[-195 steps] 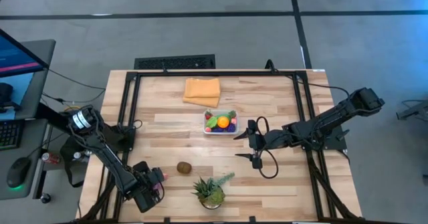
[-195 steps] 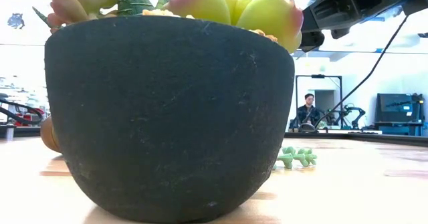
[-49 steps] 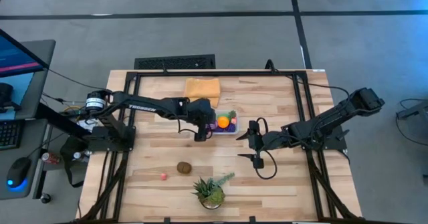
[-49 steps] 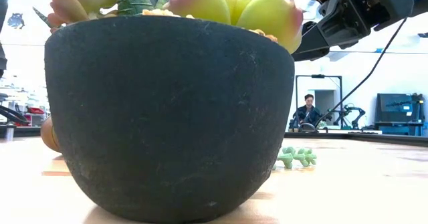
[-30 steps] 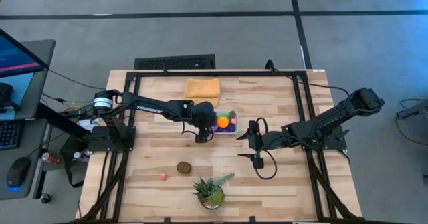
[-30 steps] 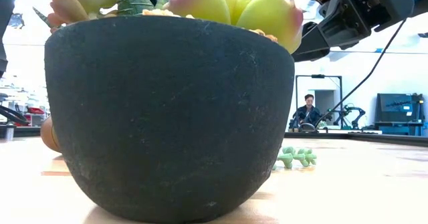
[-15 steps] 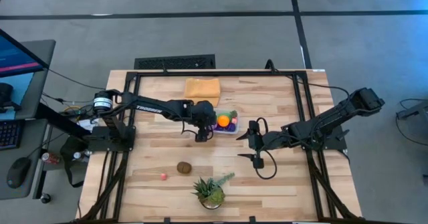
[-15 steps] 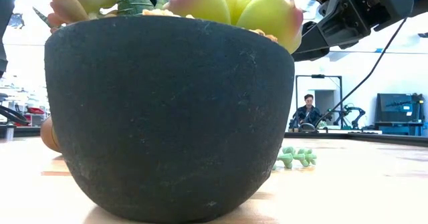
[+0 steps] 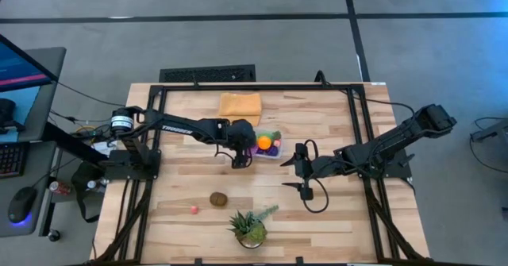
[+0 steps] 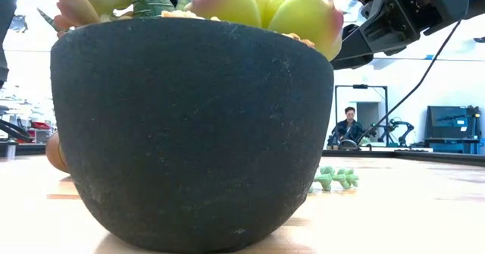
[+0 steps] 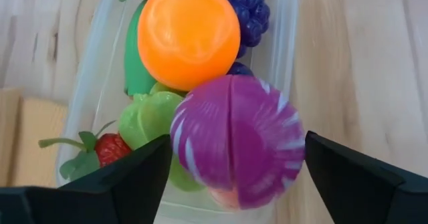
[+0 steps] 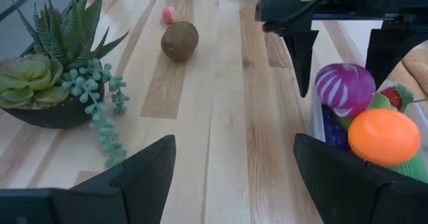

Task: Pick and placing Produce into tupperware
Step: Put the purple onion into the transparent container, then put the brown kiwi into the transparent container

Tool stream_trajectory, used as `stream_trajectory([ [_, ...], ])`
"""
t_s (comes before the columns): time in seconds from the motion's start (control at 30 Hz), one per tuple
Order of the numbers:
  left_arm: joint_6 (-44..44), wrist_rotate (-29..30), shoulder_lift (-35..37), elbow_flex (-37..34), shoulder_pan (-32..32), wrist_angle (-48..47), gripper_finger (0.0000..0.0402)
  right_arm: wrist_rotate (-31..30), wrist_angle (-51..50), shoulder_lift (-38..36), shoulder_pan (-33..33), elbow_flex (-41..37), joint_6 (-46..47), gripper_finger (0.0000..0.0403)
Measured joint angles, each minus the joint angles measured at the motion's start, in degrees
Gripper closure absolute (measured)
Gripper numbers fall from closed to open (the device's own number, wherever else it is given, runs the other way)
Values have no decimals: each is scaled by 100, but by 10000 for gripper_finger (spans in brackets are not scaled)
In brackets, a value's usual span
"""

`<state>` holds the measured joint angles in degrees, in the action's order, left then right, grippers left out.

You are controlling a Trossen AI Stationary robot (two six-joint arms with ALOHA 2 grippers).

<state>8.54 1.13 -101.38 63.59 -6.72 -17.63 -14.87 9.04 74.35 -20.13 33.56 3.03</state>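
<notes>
High view: the left hand [image 9: 239,156] hangs at the tupperware [image 9: 265,145] mid-bench, and the right hand [image 9: 302,175] waits beside it, fingers spread. Left wrist view: spread fingers flank a striped purple piece [image 11: 237,140] atop the produce [image 11: 188,34], apparently untouched.

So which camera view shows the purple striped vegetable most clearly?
The left wrist view: the purple striped vegetable fills the middle, over the tupperware. The right wrist view shows it smaller. The high view hides it under the left arm; the low view doesn't show it.
</notes>
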Motion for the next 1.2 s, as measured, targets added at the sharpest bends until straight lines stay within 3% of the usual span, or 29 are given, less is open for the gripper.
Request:
stream_trajectory([
  [0.23, -11, 426, 0, 264, -2, -893, 74, 0, -2, 0, 1, 0, 0, 107],
  [0.67, -29, 440, 2, 873, -2, -1710, 74, 0, -2, 0, -1, 0, 0, 107],
  [0.87, -175, 786, 14, 1077, 15, -2416, 74, 0, -63, 0, 0, 0, 0, 107],
  [1.2, -187, 880, 586, 1091, 364, -2507, 74, 0, -52, 0, -1, 0, 0, 107],
])
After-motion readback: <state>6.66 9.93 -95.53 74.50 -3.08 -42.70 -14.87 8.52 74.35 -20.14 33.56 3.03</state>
